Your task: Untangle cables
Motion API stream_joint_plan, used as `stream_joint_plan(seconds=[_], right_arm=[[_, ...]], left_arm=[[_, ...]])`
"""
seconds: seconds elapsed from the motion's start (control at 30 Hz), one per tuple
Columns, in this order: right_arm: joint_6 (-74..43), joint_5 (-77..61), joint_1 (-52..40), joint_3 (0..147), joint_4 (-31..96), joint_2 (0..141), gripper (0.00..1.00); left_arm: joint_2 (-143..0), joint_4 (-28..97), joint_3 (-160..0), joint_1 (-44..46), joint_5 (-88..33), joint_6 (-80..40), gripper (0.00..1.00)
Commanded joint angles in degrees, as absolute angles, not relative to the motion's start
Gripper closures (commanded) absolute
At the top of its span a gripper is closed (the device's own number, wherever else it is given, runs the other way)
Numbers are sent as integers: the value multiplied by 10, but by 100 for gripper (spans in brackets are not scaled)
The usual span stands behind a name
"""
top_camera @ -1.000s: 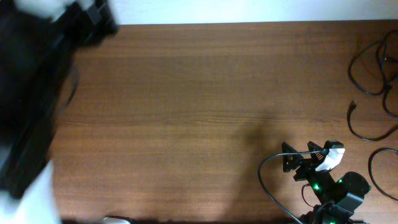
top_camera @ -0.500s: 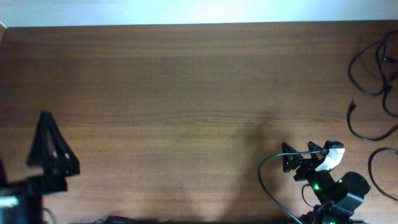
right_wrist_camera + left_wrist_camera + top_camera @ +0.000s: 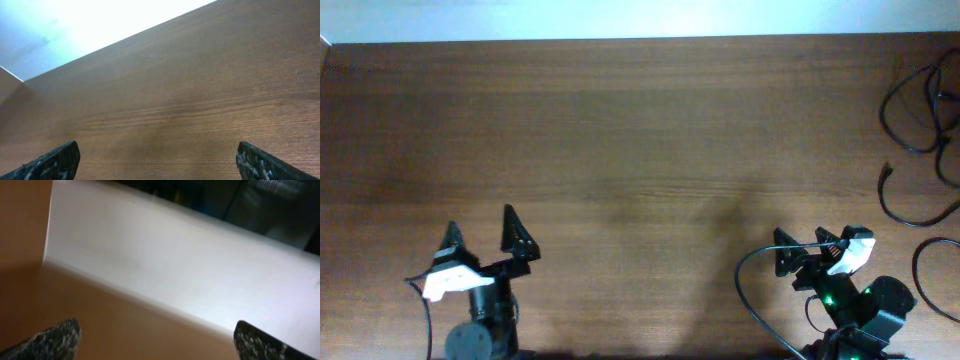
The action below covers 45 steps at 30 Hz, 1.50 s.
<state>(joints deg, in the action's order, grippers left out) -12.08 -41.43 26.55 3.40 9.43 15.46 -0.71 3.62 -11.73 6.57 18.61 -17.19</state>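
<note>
The cables [image 3: 918,120] lie as loose black loops at the table's far right edge, with more strands lower down [image 3: 920,214] and one running off the right border. My left gripper [image 3: 480,232] is open and empty at the front left, far from the cables. My right gripper [image 3: 818,240] is open and empty at the front right, below and left of the cables. In the left wrist view, which is blurred, the gripper [image 3: 157,341] is open over bare table. The right wrist view also shows its gripper [image 3: 157,161] open over bare wood. No cable shows in either wrist view.
The brown wooden table [image 3: 640,150] fills the view, with a white wall along its far edge [image 3: 640,18]. A thicker black wire [image 3: 748,290] loops from the right arm's base at the front edge.
The left arm has swung from a large blur at the upper left down to the front left edge and now points up the table. The right arm and the cables have not moved.
</note>
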Motion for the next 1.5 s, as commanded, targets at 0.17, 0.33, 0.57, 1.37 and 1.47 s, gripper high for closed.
stream_joint_plan(seconds=[0.17, 0.33, 0.57, 1.37, 1.47], right_arm=[[-125, -415, 267, 31, 96, 152, 1], [-125, -415, 267, 31, 96, 152, 1], [-125, -415, 267, 31, 96, 152, 1], [-125, -415, 267, 31, 96, 152, 1], [-125, -415, 267, 31, 96, 152, 1]], left_arm=[[-3, 63, -17, 59, 165, -7, 2], [-3, 63, -17, -5, 156, 61, 1], [-3, 67, -17, -10, 91, 63, 1], [-7, 69, -17, -10, 56, 59, 2], [-7, 69, -17, -10, 56, 59, 2]])
